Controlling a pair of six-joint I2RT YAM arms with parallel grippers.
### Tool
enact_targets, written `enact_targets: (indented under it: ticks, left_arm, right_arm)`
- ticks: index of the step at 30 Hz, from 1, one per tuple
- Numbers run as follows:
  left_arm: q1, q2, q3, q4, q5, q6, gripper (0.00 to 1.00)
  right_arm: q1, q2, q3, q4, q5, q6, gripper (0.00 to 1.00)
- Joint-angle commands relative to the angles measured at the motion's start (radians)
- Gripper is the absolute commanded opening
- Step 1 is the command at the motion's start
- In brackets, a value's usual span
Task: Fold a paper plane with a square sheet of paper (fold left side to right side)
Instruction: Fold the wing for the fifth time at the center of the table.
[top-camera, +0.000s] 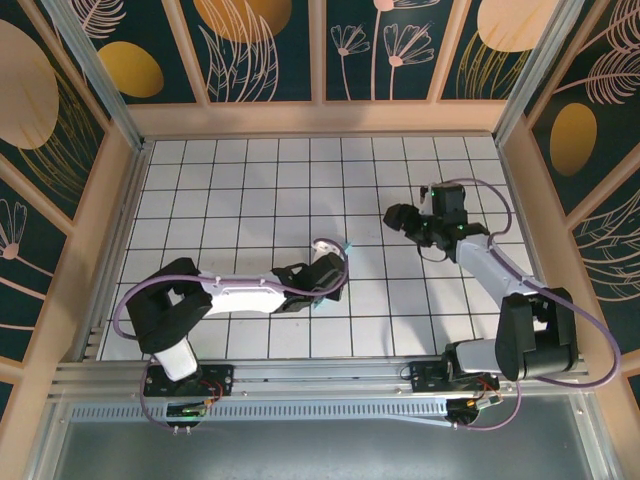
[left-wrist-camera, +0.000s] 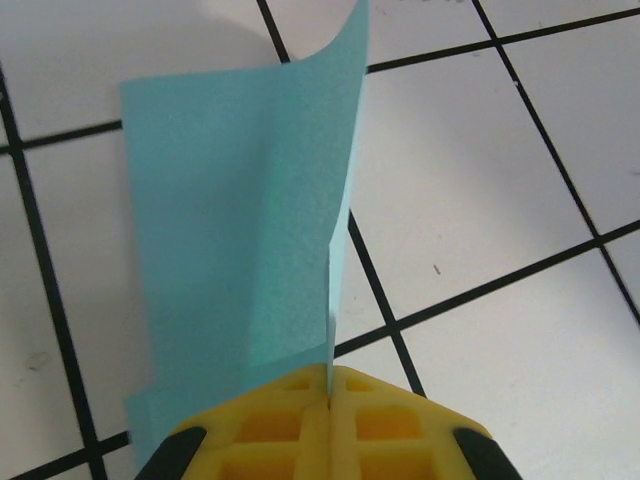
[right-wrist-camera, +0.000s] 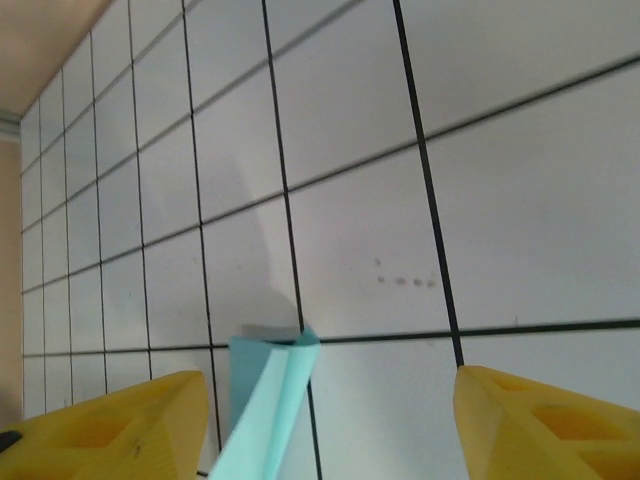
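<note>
One white tiled table (top-camera: 200, 180) carries two arms and a single piece of turquoise paper. Near the table's middle, the left gripper (left-wrist-camera: 328, 395) has its yellow jaws pressed together on the near edge of the square sheet of paper (left-wrist-camera: 240, 220), which is folded over and stands up off the tiles, top corner curling. The right gripper (top-camera: 400, 215) hangs well to the right, jaws apart, clear of the paper.

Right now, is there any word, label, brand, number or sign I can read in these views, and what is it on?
None: no word, number, brand or sign can be read.
turquoise paper: plain, unmarked.
tiled table: black grid lines alone.
wall panels: leaf and disc patterns, no letters.
left arm's base: too small to tell any marking.
</note>
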Motion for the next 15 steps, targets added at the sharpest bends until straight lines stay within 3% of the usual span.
enact_targets:
  ticks: [1, 15]
  left_arm:
    - [0.039, -0.046, -0.050, 0.132, 0.151, -0.090, 0.00]
    - [0.188, -0.069, -0.242, 0.502, 0.455, -0.340, 0.00]
  right_arm:
    - [0.015, -0.028, -0.057, 0.120, -0.062, -0.029, 0.64]
    - [0.139, 0.026, -0.134, 0.262, -0.067, 0.018, 0.55]
